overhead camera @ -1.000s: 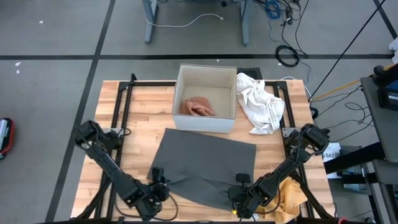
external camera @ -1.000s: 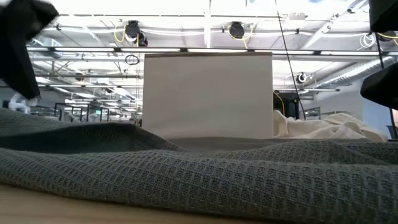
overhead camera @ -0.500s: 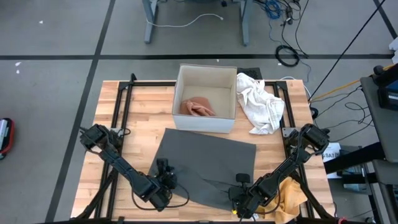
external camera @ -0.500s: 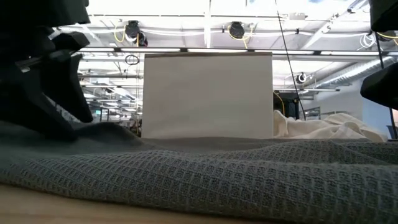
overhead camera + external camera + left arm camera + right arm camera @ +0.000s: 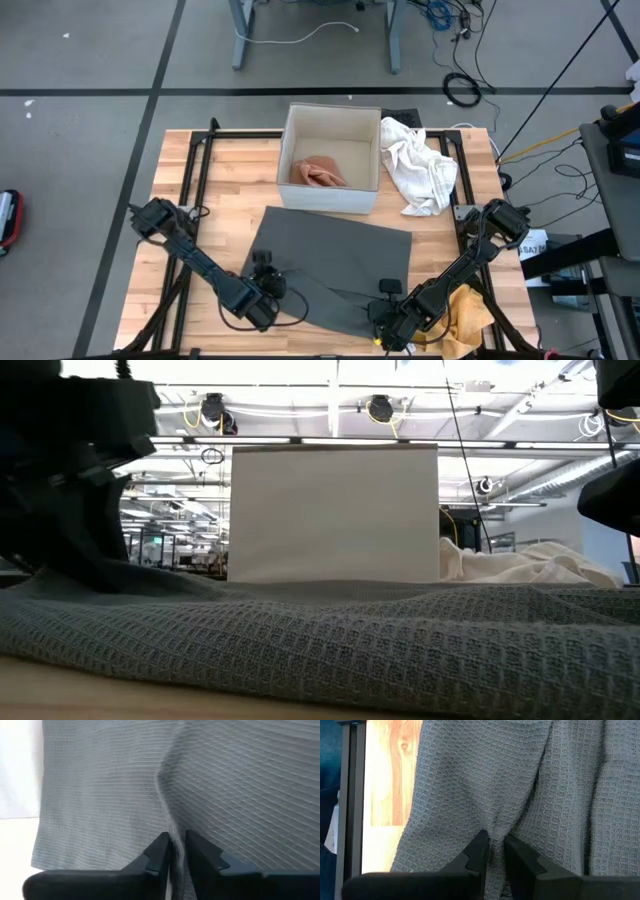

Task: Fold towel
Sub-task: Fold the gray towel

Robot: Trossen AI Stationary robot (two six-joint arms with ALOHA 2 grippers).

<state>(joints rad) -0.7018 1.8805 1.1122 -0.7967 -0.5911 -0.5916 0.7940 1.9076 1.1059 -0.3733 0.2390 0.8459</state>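
Note:
A grey waffle-weave towel (image 5: 335, 255) lies spread on the wooden table, nearly filling the low view as the towel (image 5: 350, 640). My left gripper (image 5: 268, 287) stands at the towel's near left corner, shut on it; in the low view it is the dark mass of the left gripper (image 5: 70, 500). My right gripper (image 5: 385, 303) stands at the towel's near right corner, also shut on it. Both wrist views show the left gripper (image 5: 174, 854) and the right gripper (image 5: 493, 851) with cloth between the fingers. My left gripper pinches a raised ridge of the towel (image 5: 173, 837) between its two fingers, near the near left corner. The fingers slant down onto it from the near left. The rest of the towel lies on the table, with a crease running away from the fingers. My right gripper pinches a pucker of the towel (image 5: 495, 839) between its two fingers, near the near right corner. It comes slanting down from the near right. Around the hold the cloth lies on the table in loose folds.
A white open box (image 5: 330, 110) with a peach cloth (image 5: 318, 172) inside stands just beyond the towel's far edge. A crumpled white cloth (image 5: 420, 165) lies to the box's right. A yellow cloth (image 5: 465, 315) lies at the near right corner. Bare wood shows left of the towel.
My left gripper has moved down and toward the table's right, onto the towel's near left corner, tipping more steeply. The hump of cloth at that corner has flattened, and a crease now runs from the fingers across the towel's near part. My right gripper has kept still.

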